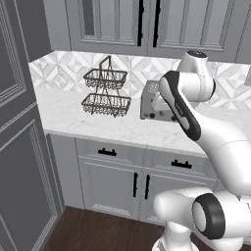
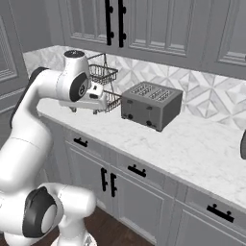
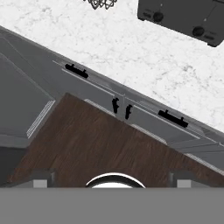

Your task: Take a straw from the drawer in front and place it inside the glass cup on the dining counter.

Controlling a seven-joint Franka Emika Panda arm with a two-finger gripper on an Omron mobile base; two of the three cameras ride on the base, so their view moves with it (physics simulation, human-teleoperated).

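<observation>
Kitchen: grey cabinets [image 1: 112,19], marble worktop [image 2: 192,144] with patterned tile backsplash [image 2: 202,91], toaster [image 2: 151,104], wire basket [image 1: 105,93], drawers [image 1: 110,152], wood floor [image 3: 100,144].

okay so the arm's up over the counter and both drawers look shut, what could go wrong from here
1. Two shut drawers sit side by side under the counter, so it might pull the wrong one.
2. The open gripper hangs high over the floor, and the short black handle is a small target to miss.
3. The toaster and wire basket stand close to the arm's swing.
</observation>
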